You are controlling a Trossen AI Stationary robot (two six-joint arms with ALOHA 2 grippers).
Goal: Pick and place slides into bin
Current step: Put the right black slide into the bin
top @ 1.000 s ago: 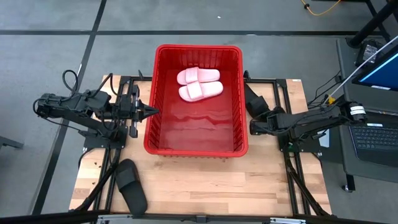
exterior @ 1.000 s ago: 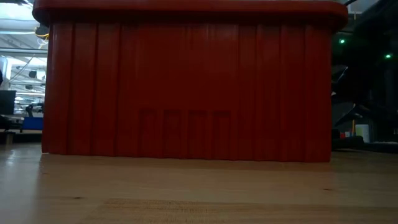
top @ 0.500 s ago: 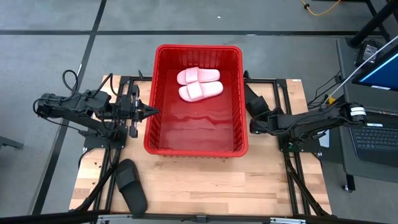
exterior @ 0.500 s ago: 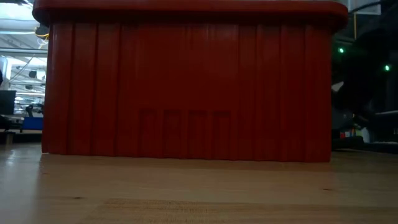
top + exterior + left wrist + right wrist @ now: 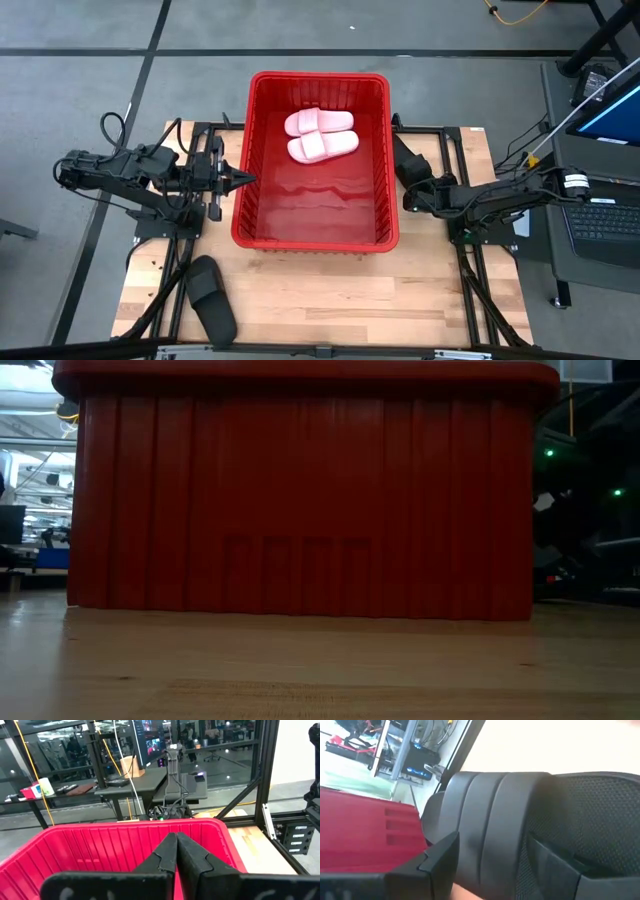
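One red bin point(image 5: 316, 235) sits mid-table; we see two pink slides point(image 5: 320, 135) inside at its far end. One black slide point(image 5: 211, 297) lies near the table's front-left corner. The right gripper point(image 5: 409, 196) reaches for another black slide point(image 5: 520, 835); the left gripper point(image 5: 245, 179), clenched empty, points at the bin's left wall.

Low view: bin point(image 5: 300, 490) wall fills the frame, contents hidden, both claws unseen there.

High view: black slide point(image 5: 405, 160) right of the bin is half covered by the right claw point(image 5: 408, 198); can't tell if the fingers are closing on it or just around it.

Right wrist view: that slide point(image 5: 520, 820) is too close, cut off at the edges, fingertips visible in front of it.

Left wrist view: left claw point(image 5: 176, 840) base cut off by the frame; bin point(image 5: 100, 845) floor hidden behind it.
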